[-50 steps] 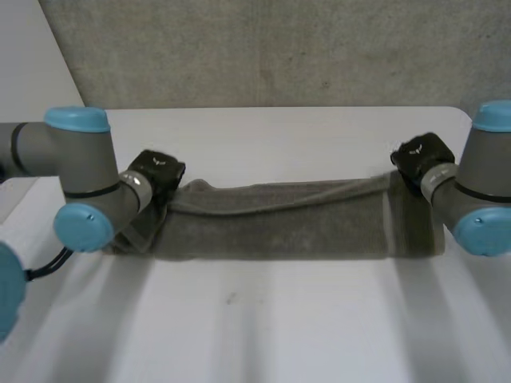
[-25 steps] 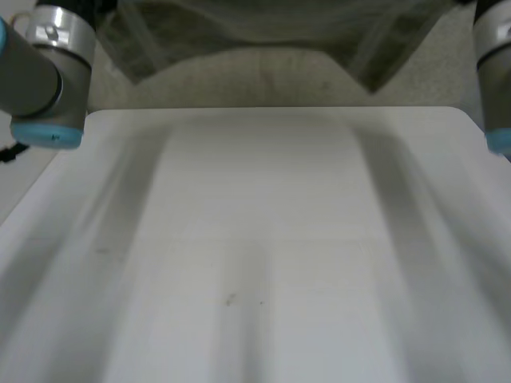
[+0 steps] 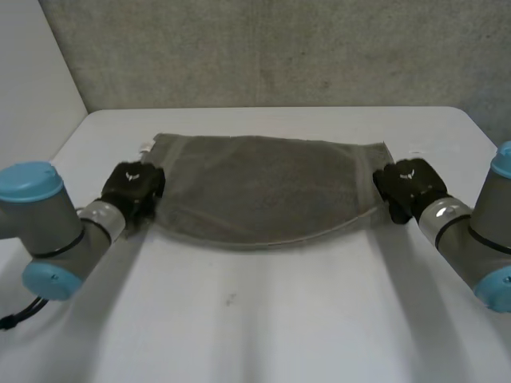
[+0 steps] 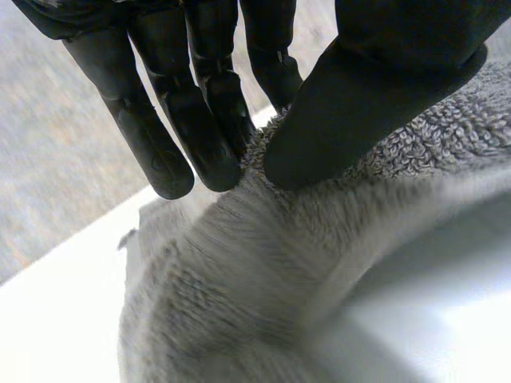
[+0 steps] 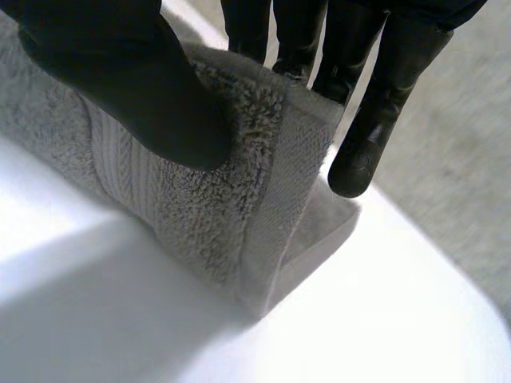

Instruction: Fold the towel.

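Half a second ago the towel hung high between the raised arms at the top of the frame; now it has come down and lies spread on the table.

Head view: the grey towel (image 3: 255, 195) rests across the middle of the white table (image 3: 263, 327), somewhat above the frame's centre. Its far edge runs straight and its near edge sags in a shallow curve. The left hand (image 3: 132, 189) sits at the towel's left end, middle left of the frame. The right hand (image 3: 407, 187) sits at the towel's right end, middle right. The left arm (image 3: 48, 231) reaches in from the lower left and the right arm (image 3: 471, 239) from the lower right. A grey wall (image 3: 263, 48) fills the top.

Left wrist view: the left hand (image 4: 383, 64) is clamped on the towel (image 4: 239, 279), its thumb pressing the terry edge against the straight fingers (image 4: 160, 136). The cloth drops from that pinch onto the table (image 4: 48, 327).

Right wrist view: the right hand (image 5: 120, 72) likewise pinches the towel (image 5: 207, 199). The thumb lies on the banded end and the fingers (image 5: 375, 120) stand behind it. A lower layer of cloth lies flat on the table (image 5: 120, 319) beneath the held edge.
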Tool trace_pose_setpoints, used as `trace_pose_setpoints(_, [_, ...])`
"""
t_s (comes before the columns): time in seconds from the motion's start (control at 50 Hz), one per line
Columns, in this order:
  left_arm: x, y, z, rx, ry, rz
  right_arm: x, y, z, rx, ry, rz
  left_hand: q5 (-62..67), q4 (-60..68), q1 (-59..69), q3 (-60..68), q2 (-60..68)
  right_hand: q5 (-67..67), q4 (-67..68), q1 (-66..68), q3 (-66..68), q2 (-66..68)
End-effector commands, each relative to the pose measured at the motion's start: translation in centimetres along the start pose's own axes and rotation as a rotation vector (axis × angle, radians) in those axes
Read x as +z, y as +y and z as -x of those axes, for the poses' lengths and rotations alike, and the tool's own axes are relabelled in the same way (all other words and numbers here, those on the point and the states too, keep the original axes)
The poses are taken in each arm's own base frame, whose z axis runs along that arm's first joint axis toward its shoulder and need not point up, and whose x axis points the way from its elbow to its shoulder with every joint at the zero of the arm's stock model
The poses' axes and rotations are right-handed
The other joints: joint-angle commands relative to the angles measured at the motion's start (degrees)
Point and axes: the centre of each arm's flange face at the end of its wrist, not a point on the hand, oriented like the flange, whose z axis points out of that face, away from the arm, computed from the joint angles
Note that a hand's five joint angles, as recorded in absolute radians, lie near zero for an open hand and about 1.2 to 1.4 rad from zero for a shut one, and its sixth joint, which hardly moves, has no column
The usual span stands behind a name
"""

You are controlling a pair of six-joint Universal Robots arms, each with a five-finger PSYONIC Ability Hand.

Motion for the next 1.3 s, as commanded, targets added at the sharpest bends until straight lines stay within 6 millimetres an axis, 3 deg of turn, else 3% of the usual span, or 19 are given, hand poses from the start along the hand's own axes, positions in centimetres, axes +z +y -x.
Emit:
trace_pose_setpoints(0.02, [-3.1,-0.3,0.3,0.128,0.081,0.123,-1.4,0.5,-2.0,0.038,0.007,0.098,-7.1,-8.7,-6.5,-8.5,-8.5,12.9,11.6,24.7,12.1,12.9])
trace_pose_setpoints(0.04, [-3.1,-0.3,0.3,0.128,0.082,0.124,-1.6,0.5,-2.7,0.042,0.027,0.097,-7.2,-8.7,-6.6,-8.6,-8.6,12.9,11.6,24.7,12.1,12.9])
trace_pose_setpoints(0.08, [-3.9,-0.7,0.3,0.160,0.110,0.151,-1.8,0.4,-3.3,0.045,0.044,0.097,-28.1,-29.7,-27.5,-29.5,-29.6,12.9,11.6,24.7,12.1,12.9])
trace_pose_setpoints(0.1, [-3.9,-0.7,0.3,0.160,0.110,0.151,-1.8,0.6,-3.8,0.050,0.060,0.104,-28.3,-29.8,-27.7,-29.6,-29.7,12.9,11.6,24.7,12.1,12.9])
trace_pose_setpoints(0.12, [-4.1,-0.9,0.3,0.167,0.116,0.161,-1.8,0.6,-3.8,0.050,0.061,0.104,-38.1,-39.6,-37.5,-39.5,-39.5,12.9,11.6,24.7,12.1,12.9])
trace_pose_setpoints(0.28, [-5.3,-2.9,0.3,0.164,0.101,0.135,-1.3,1.6,-6.3,0.054,0.144,0.088,-48.3,-49.8,-47.7,-49.7,-49.7,12.9,11.6,24.7,12.1,12.9])
trace_pose_setpoints(0.32, [-5.5,-3.1,0.4,0.150,0.090,0.131,-1.0,2.0,-7.9,0.061,0.192,0.080,-48.3,-49.8,-47.7,-49.7,-49.7,12.9,11.6,24.7,12.1,12.9])
trace_pose_setpoints(0.38, [-5.9,-3.3,0.7,0.094,0.060,0.138,-1.0,2.3,-8.5,0.063,0.206,0.085,-48.3,-49.8,-47.7,-49.7,-49.7,12.9,11.6,24.7,12.1,12.9])
trace_pose_setpoints(0.52, [-7.6,-3.3,1.0,-0.060,-0.025,0.185,-1.1,2.6,-8.3,0.068,0.199,0.096,-45.8,-47.3,-45.2,-47.1,-47.2,12.9,11.6,24.7,12.1,12.9])
trace_pose_setpoints(0.72, [-10.9,-0.9,-1.9,-0.101,0.029,0.282,-1.3,3.1,-7.5,0.072,0.182,0.111,-37.2,-38.7,-36.6,-38.6,-38.6,12.9,11.6,24.7,12.1,12.9])
trace_pose_setpoints(0.98, [-8.9,0.6,-2.2,-0.060,-0.018,0.196,-1.4,3.5,-7.2,0.076,0.175,0.121,-32.3,-33.8,-31.7,-33.7,-33.7,12.9,11.6,24.7,12.1,12.9])
trace_pose_setpoints(1.3, [-8.1,2.2,-2.4,-0.050,-0.009,0.225,-1.4,3.7,-7.0,0.077,0.168,0.127,-30.4,-32.0,-29.8,-31.8,-31.9,12.9,11.6,24.7,12.1,12.9])
